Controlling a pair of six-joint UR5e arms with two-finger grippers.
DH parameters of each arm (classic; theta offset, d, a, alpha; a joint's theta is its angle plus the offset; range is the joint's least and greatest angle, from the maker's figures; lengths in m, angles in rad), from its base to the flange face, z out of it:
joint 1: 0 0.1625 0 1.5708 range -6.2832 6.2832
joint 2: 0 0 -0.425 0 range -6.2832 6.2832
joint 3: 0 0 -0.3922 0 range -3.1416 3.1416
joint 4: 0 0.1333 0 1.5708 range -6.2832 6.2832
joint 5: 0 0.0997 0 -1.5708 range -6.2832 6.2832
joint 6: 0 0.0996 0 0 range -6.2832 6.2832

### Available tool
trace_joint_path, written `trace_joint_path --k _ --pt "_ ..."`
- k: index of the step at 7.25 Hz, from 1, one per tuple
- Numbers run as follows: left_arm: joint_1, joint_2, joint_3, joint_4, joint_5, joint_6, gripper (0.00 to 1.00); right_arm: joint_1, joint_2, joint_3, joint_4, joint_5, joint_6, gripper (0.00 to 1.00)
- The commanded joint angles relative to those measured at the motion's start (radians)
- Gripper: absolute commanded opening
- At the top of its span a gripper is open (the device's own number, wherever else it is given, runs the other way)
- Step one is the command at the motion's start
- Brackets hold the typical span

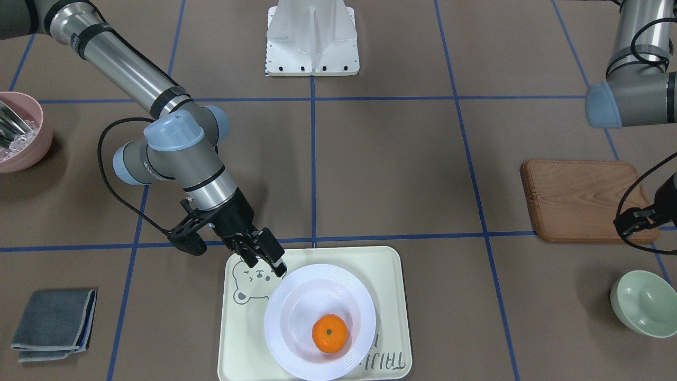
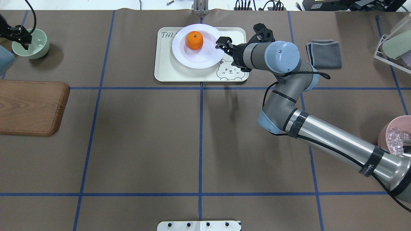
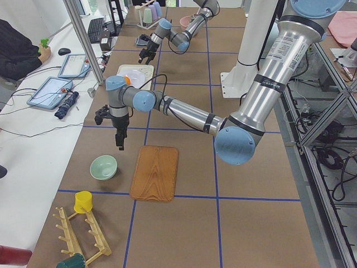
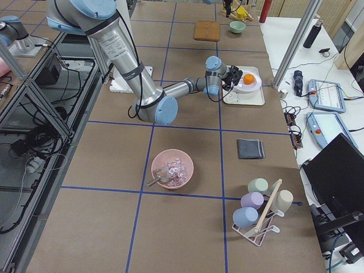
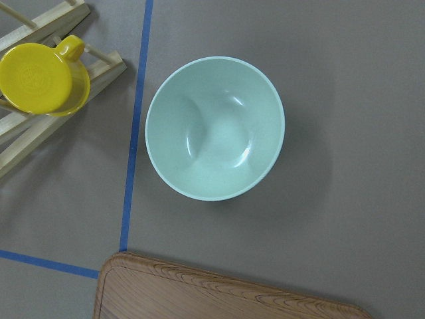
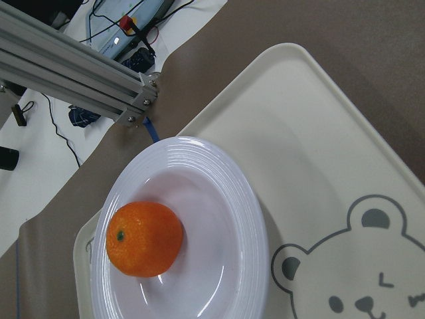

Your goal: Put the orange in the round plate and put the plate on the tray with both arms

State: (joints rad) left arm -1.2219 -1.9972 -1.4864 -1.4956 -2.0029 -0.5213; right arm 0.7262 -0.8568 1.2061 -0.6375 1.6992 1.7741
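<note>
The orange (image 1: 329,333) lies inside the round white plate (image 1: 280,317), a little off its middle. The plate stands on the cream tray (image 1: 243,338), next to the bear drawing. My right gripper (image 1: 264,267) hangs open at the plate's rim on the bear side, with nothing between its fingers. From the right wrist, the orange (image 6: 144,239), the plate (image 6: 246,219) and the tray (image 6: 319,166) show but no fingers do. My left gripper (image 2: 22,37) hovers far off over the pale-green bowl (image 5: 214,127). I cannot tell whether it is open or shut.
A brown wooden board (image 1: 582,198) lies near the left arm. A pink bowl (image 1: 21,132) with ice cubes and a folded grey cloth (image 1: 53,323) are on the right arm's side. A yellow cup (image 5: 43,78) sits on a wooden rack beside the green bowl.
</note>
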Motion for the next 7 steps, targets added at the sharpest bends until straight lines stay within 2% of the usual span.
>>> trace_joint_path --k 1,2,3,4,5,6,7 --pt "-0.001 0.0 -0.002 0.0 0.01 0.001 0.98 0.082 -0.011 0.101 -0.257 0.18 -0.219 1.0" --pt "-0.001 0.0 -0.002 0.0 0.009 0.003 0.98 0.129 -0.046 0.148 -0.369 0.239 -0.354 1.0" --pt "-0.001 0.0 -0.003 0.0 0.007 0.003 0.98 0.172 -0.126 0.218 -0.428 0.259 -0.565 1.0" --pt "-0.001 0.001 -0.005 0.0 0.006 0.003 0.98 0.23 -0.189 0.254 -0.462 0.316 -0.723 1.0" --pt "-0.001 0.002 -0.006 0.0 0.003 0.003 0.98 0.313 -0.258 0.268 -0.461 0.382 -0.893 1.0" --pt "-0.004 0.003 -0.008 -0.003 -0.002 0.003 0.98 0.358 -0.366 0.329 -0.45 0.378 -1.05 1.0" --pt "-0.005 0.005 -0.011 -0.005 -0.003 0.004 0.98 0.449 -0.448 0.363 -0.455 0.423 -1.071 1.0"
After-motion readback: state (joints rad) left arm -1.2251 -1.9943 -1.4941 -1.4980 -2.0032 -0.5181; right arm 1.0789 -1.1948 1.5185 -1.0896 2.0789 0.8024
